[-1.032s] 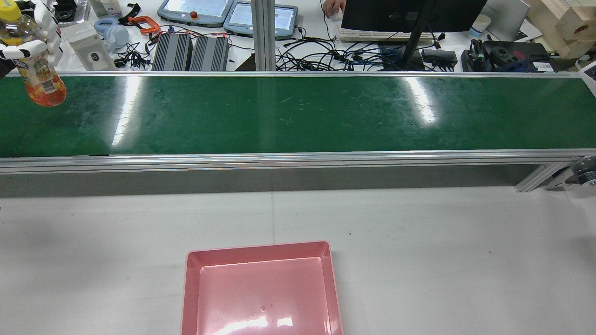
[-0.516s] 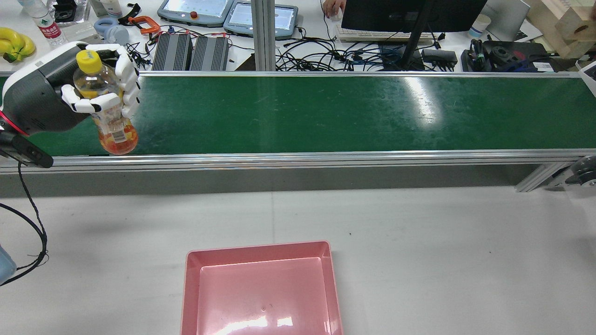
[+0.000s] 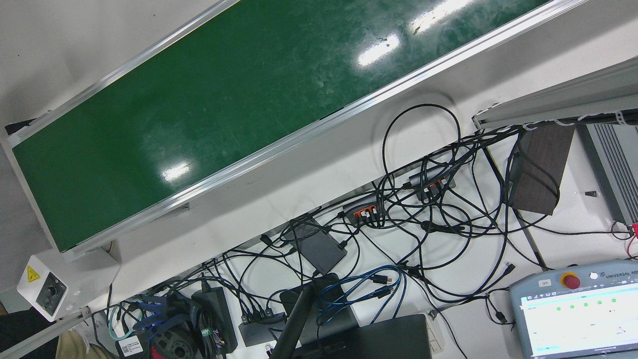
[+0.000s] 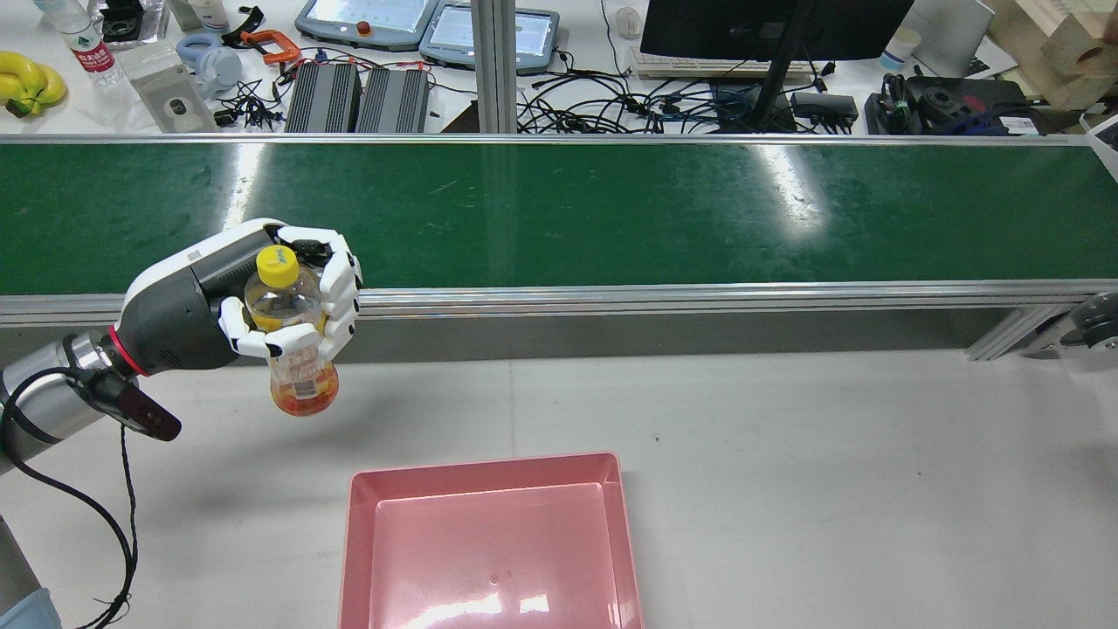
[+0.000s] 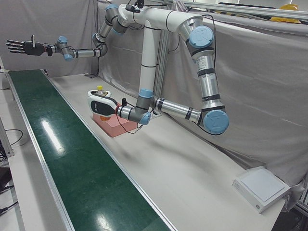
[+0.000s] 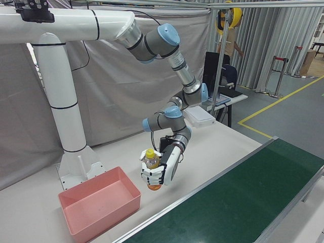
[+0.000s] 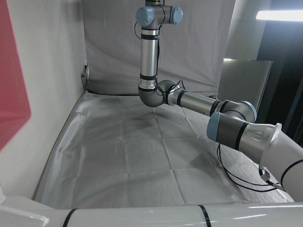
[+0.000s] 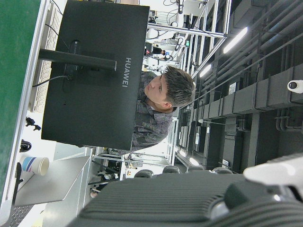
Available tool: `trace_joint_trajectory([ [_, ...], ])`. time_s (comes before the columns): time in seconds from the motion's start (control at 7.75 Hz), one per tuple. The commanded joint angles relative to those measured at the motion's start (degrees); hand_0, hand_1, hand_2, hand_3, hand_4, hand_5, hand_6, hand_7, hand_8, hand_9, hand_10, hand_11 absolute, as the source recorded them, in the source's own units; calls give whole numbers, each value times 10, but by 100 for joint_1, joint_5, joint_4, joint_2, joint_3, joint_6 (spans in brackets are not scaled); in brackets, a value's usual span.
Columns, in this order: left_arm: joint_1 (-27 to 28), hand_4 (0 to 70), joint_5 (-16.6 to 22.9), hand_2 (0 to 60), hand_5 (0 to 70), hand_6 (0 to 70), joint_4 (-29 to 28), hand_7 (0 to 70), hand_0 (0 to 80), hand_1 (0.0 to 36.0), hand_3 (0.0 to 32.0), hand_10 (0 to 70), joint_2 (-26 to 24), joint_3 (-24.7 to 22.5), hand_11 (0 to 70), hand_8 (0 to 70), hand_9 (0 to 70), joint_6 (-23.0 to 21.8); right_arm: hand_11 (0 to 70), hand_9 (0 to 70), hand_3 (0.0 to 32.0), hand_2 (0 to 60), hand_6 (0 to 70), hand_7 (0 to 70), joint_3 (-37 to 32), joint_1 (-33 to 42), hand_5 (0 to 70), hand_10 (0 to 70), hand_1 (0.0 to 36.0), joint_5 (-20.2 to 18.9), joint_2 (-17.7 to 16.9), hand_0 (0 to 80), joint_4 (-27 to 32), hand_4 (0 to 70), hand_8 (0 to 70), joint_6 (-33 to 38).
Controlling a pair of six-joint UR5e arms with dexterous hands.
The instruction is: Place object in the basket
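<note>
My left hand (image 4: 210,310) is shut on a clear bottle (image 4: 301,389) with a yellow cap and orange drink. It holds the bottle upright in the air, above the white table just on the near side of the belt's rail. The pink basket (image 4: 485,461) lies empty, nearer to me and to the right of the bottle. The right-front view shows the same hand (image 6: 166,169), the bottle (image 6: 150,158) and the basket (image 6: 106,212). In the left-front view my right hand (image 5: 19,46) is open and empty, raised high and far from the basket (image 5: 115,127).
The green conveyor belt (image 4: 611,210) with aluminium rails runs across the table beyond the basket and carries nothing. Behind it a bench holds cables (image 3: 423,209), a teach pendant (image 4: 367,19), a monitor and bananas (image 4: 26,83).
My left hand has carried the bottle from above the belt's far left end toward me and to the right, over the near rail to above the white table.
</note>
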Motion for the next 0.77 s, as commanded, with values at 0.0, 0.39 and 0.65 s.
trace_joint_trajectory([
  [0.0, 850, 700, 321, 600, 700, 700, 164, 700, 624, 219, 0, 700, 74, -327, 700, 700, 700, 393, 0, 0, 0, 0, 0, 0, 0, 0, 0, 0, 0, 0, 0, 0, 0, 0, 0, 0],
  [0.39, 1290, 700, 808, 600, 700, 700, 668, 700, 634, 180, 0, 700, 30, -803, 700, 700, 700, 993, 0, 0, 0, 0, 0, 0, 0, 0, 0, 0, 0, 0, 0, 0, 0, 0, 0, 0],
  [0.65, 1458, 700, 825, 0, 700, 700, 633, 700, 781, 61, 0, 700, 65, -803, 700, 700, 700, 1002, 0, 0, 0, 0, 0, 0, 0, 0, 0, 0, 0, 0, 0, 0, 0, 0, 0, 0],
])
